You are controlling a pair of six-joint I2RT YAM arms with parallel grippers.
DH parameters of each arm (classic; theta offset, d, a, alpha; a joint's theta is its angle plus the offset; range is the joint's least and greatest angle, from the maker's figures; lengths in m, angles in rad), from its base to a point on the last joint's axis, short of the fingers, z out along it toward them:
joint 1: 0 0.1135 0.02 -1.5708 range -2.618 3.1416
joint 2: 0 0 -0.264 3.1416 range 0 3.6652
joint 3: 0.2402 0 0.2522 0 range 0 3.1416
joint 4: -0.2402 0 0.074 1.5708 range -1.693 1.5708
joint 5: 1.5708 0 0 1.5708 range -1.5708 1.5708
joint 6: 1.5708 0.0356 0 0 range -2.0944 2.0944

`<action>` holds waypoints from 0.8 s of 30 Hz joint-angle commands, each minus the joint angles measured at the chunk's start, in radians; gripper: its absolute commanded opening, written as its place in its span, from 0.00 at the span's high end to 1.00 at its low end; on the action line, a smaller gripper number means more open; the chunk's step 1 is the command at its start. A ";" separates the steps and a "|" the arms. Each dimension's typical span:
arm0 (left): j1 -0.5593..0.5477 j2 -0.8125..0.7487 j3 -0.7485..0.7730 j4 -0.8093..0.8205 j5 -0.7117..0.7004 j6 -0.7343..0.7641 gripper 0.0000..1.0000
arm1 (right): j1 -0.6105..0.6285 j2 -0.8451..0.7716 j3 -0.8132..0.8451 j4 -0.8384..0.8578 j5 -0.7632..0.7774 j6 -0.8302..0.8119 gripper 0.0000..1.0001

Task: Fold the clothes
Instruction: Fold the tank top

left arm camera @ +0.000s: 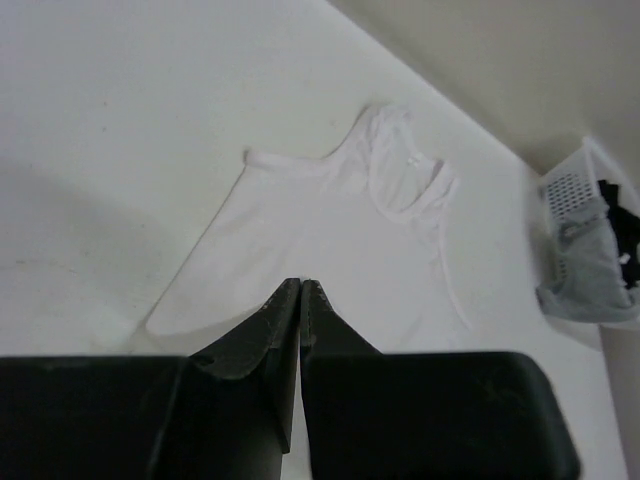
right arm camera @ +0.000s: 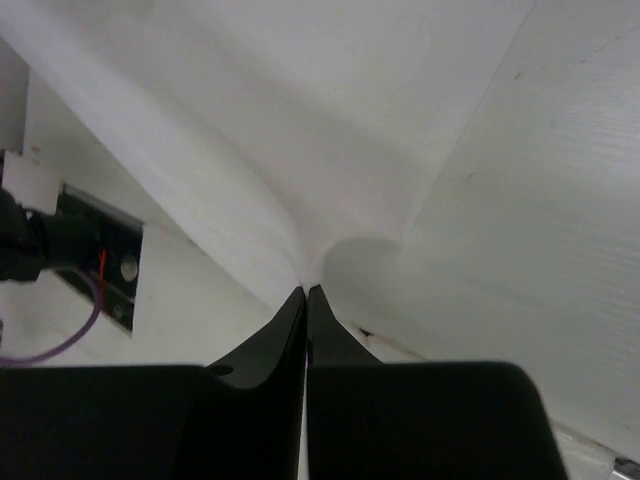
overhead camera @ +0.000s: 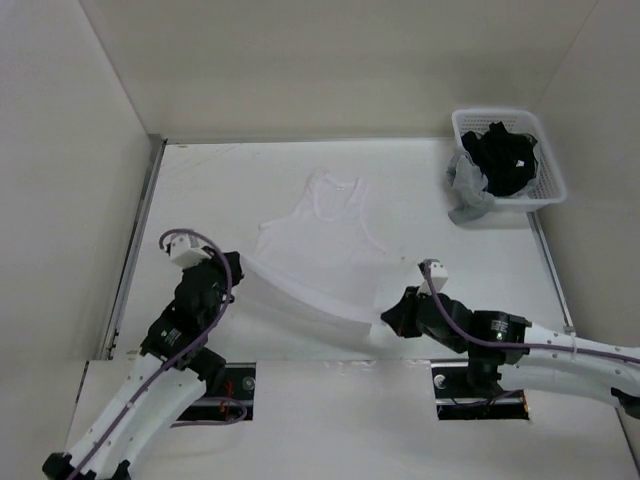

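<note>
The clothes (overhead camera: pixel 320 235) are one thin white sleeveless shirt, spread on the table with the neck and straps pointing to the far side. Its near hem is raised off the table as a band stretched between my two grippers. My left gripper (overhead camera: pixel 240 264) is shut on the hem's left corner. In the left wrist view the shirt (left arm camera: pixel 330 230) spreads out beyond the closed left gripper (left arm camera: pixel 301 283). My right gripper (overhead camera: pixel 385 320) is shut on the right corner. In the right wrist view the cloth (right arm camera: pixel 300 120) puckers into the pinched right gripper (right arm camera: pixel 306 290).
A white basket (overhead camera: pixel 550 170) stands at the far right corner, holding a black garment (overhead camera: pixel 503 155). A grey cloth (overhead camera: pixel 468 190) hangs over the basket's left side. White walls enclose the table (overhead camera: pixel 200 190) at the back and on both sides.
</note>
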 commanded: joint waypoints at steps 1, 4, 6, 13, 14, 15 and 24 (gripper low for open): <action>0.005 0.193 0.012 0.205 -0.010 0.010 0.98 | -0.114 0.050 0.061 0.066 0.058 -0.024 0.98; 0.028 0.423 0.083 0.418 -0.009 0.062 0.98 | -0.301 0.144 0.096 0.227 -0.028 -0.167 0.98; 0.060 0.577 0.147 0.529 0.010 0.075 0.98 | -0.446 0.231 0.136 0.322 -0.111 -0.240 0.98; 0.203 1.031 0.401 0.709 0.126 0.015 0.98 | -0.780 0.547 0.311 0.511 -0.286 -0.362 0.98; 0.211 1.089 0.449 0.715 0.136 0.018 0.98 | -0.809 0.595 0.345 0.525 -0.303 -0.370 0.98; 0.214 1.131 0.484 0.720 0.146 0.018 0.98 | -0.839 0.647 0.380 0.535 -0.321 -0.374 0.98; 0.234 1.582 0.839 0.692 0.226 0.047 0.87 | -0.976 1.084 0.682 0.554 -0.373 -0.383 0.92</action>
